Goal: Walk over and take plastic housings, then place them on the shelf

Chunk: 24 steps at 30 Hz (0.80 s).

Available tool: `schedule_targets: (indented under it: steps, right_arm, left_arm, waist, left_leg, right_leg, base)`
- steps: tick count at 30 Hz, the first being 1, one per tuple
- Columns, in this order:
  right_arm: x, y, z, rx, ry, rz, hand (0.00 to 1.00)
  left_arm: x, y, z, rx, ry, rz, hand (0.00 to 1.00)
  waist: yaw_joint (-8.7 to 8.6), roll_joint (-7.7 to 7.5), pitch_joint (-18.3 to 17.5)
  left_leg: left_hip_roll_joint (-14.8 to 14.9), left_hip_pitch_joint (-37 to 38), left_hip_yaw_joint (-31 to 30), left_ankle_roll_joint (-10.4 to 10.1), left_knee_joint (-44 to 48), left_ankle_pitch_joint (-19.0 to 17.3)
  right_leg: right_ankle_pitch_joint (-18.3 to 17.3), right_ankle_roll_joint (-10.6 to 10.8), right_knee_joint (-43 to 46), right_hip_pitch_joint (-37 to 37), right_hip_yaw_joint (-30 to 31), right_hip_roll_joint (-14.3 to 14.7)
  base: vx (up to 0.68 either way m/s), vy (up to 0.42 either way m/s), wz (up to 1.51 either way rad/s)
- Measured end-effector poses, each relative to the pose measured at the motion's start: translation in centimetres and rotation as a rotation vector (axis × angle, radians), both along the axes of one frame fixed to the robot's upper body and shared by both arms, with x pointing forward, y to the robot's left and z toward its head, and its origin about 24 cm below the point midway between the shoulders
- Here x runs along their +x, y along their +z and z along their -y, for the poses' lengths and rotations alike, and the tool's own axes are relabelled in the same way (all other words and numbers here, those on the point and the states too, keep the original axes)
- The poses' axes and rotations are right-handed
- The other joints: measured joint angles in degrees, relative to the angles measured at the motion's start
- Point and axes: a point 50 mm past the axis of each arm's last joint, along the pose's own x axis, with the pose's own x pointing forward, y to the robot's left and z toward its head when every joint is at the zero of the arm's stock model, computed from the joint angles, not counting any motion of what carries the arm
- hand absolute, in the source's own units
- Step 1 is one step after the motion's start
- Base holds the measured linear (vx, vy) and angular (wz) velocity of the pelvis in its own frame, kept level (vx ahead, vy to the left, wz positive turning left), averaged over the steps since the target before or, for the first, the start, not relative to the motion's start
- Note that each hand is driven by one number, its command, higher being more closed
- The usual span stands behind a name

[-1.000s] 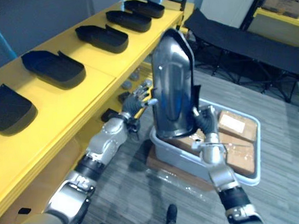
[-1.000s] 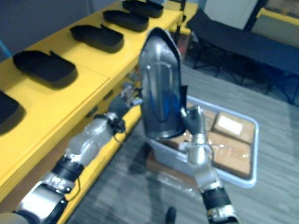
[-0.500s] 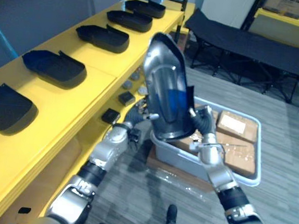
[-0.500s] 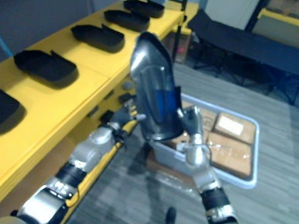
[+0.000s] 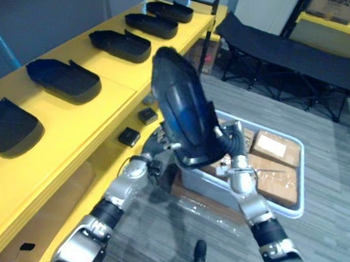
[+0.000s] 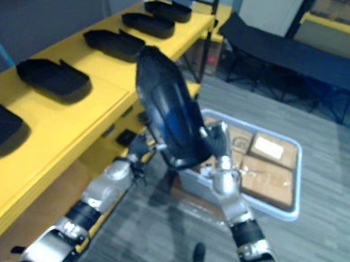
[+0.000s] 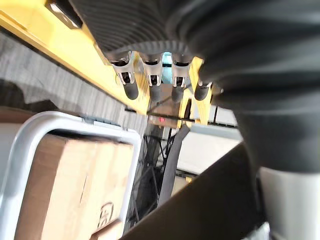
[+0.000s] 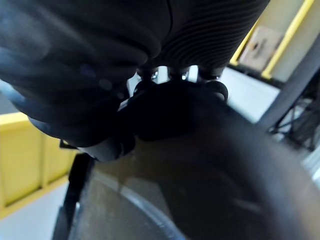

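Yellow shelf (image 5: 97,109), left of the left hand (image 5: 161,149), bears five black housings (image 5: 63,79) in a row. Left hand: fingers straight, at the lower edge of a sixth housing (image 5: 180,110), which is tilted and clear of the shelf. Right hand (image 5: 226,143): fingers curled on its rim. Below that hand is one grey tray (image 5: 210,188) holding at least two cardboard boxes (image 5: 279,180).

left hand (image 5: 158,153): mostly behind housing (image 5: 180,104)
tray (image 5: 302,179): 9 o'clock side behind housing
right hand (image 5: 227,146): blurred close-up, probably gripping rim
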Motion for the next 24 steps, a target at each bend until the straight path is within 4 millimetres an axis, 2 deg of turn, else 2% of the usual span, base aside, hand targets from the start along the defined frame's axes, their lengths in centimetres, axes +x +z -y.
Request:
schedule_targets:
  steps: [4,10,11,18,24]
  right_arm:
    - [-0.5,-0.3,-0.3,0.015,0.016,0.003,1.00]
    - [-1.0,-0.5,-0.7,0.017,0.031,0.005,1.00]
    - [-1.1,-0.6,-0.7,0.019,0.033,0.004,1.00]
    - [-1.7,-0.8,-0.7,0.031,0.033,0.001,1.00]
    - [-2.0,-1.1,-1.1,0.051,0.044,-0.011,1.00]
  left_arm:
    - [-0.1,-0.1,-0.3,-0.003,0.038,0.012,0.00]
    - [-0.5,-0.3,-0.5,-0.025,0.089,0.033,0.00]
    - [-0.7,-0.4,-0.6,-0.032,0.102,0.041,1.00]
    - [-1.2,-0.2,-0.4,-0.125,0.136,0.082,1.00]
    - [-1.2,1.3,-1.0,-0.230,0.190,0.157,1.00]
  waist:
    - [0.11,-0.56,-0.4]
    - [0.12,-0.59,-0.4]
    - [0.12,-0.59,-0.4]
    - [0.40,-0.59,-0.4]
    - [0.34,-0.59,-0.4]
  left_leg:
    - [0.0,0.0,0.0,0.0,0.0,0.0]
    - [0.0,0.0,0.0,0.0,0.0,0.0]
    - [0.1,0.0,0.0,0.0,0.0,0.0]
    - [0.1,0.0,0.0,0.0,-0.1,0.0]
    - [0.1,0.0,0.0,0.0,-0.1,0.0]
  right_leg:
    - [0.0,0.0,0.0,0.0,0.0,0.0]
    - [-0.2,-0.1,0.0,0.0,0.0,0.0]
    - [-0.2,-0.2,0.0,0.0,-0.1,0.0]
    - [-0.2,-0.2,0.0,0.0,-0.2,0.0]
    - [-0.2,-0.2,0.0,0.0,-0.2,0.0]
  base:
    - [0.00,0.000,0.00]
    - [0.00,0.000,0.00]
    - [0.00,0.000,0.00]
    - [0.00,0.000,0.00]
    - [0.00,0.000,0.00]
